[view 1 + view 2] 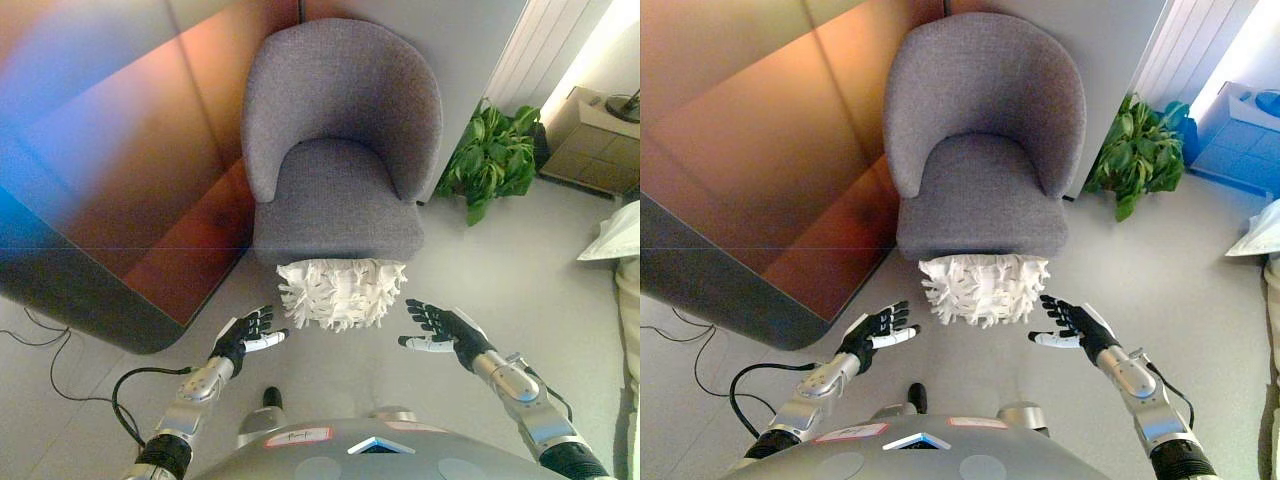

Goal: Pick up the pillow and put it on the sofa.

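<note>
- In front of the sofa [340, 150], on the floor [500, 290] against its front edge: the pillow [340, 293] — white, shaggy, lying low below the seat, not lifted.
- Sofa: a grey round-backed seat; cushion bare, nothing resting on it.
- Left hand [245, 337]: just beside the pillow on the left of the sofa front, fingers spread and straight, palm turned inward, clear of the fabric — holding nothing.
- Right hand [440, 328]: just beside the pillow on the opposite side, fingers likewise spread, no contact visible.
- Potted plant [495, 155]: to the right of the sofa, well apart from the pillow.
- Progress, as judged: approach done, hands bracketing the pillow; grasp, lift and placing on the sofa seat all remain.
</note>
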Controlling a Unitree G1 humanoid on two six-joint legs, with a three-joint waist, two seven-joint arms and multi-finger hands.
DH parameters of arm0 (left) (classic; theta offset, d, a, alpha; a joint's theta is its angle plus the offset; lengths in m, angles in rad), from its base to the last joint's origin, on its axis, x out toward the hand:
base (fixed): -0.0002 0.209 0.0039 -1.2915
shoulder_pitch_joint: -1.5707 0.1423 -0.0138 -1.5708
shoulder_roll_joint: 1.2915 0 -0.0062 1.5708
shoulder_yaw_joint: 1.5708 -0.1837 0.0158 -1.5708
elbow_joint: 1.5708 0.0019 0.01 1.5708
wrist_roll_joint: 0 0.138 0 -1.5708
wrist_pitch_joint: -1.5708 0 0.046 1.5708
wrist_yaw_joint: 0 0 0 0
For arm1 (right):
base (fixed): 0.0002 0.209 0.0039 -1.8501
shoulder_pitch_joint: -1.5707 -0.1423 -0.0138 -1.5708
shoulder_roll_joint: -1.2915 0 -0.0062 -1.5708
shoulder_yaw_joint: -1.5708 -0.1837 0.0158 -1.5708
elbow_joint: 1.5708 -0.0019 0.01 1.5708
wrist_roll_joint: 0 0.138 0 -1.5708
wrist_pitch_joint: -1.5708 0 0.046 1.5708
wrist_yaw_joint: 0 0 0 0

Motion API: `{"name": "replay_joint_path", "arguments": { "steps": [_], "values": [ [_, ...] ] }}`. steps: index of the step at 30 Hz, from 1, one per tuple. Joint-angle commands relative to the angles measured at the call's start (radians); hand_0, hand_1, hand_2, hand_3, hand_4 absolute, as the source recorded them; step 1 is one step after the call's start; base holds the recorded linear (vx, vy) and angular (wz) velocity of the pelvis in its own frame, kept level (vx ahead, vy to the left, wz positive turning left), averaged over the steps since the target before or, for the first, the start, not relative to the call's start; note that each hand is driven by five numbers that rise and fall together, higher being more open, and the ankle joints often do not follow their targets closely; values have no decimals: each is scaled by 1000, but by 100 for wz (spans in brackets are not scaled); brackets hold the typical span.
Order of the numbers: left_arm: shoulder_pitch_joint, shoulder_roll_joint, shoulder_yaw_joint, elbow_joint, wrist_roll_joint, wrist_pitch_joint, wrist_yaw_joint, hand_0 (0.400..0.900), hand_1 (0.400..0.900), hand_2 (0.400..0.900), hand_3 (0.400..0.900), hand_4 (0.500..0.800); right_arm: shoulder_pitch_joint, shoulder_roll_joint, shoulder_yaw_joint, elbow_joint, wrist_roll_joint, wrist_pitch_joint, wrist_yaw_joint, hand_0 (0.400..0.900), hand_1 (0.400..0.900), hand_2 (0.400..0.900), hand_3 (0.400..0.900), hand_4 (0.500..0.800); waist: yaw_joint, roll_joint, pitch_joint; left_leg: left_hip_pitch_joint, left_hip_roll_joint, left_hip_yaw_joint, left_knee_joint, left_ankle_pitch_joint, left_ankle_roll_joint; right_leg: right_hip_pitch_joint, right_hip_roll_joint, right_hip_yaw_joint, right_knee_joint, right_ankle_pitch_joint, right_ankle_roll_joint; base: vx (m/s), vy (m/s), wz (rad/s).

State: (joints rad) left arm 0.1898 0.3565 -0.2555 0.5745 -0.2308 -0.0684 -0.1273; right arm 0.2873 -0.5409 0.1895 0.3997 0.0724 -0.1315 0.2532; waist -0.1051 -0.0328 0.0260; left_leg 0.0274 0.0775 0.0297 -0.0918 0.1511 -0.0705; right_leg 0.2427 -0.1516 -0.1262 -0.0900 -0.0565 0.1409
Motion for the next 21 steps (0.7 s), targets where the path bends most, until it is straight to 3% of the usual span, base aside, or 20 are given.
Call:
{"name": "replay_joint_path", "arguments": {
  "steps": [1, 21],
  "values": [
    [-116, 46, 37, -75, 8, -91, 11, 900, 900, 900, 900, 800, -57, 23, -68, -57, 66, -53, 0, 900, 900, 900, 900, 800, 29, -24, 2, 85, -24, 15, 26, -151, 28, -92, 51, -21, 4, 73, -21, 0, 0, 0],
    [-118, 56, 30, -103, 14, -100, 1, 900, 900, 900, 900, 800, -41, 29, -88, -81, 100, -61, 18, 900, 900, 900, 900, 800, 19, -22, 16, 95, -18, 14, 31, -164, 25, -83, 60, -13, 9, 57, -27, 3, -2, 0]
  ]
}}
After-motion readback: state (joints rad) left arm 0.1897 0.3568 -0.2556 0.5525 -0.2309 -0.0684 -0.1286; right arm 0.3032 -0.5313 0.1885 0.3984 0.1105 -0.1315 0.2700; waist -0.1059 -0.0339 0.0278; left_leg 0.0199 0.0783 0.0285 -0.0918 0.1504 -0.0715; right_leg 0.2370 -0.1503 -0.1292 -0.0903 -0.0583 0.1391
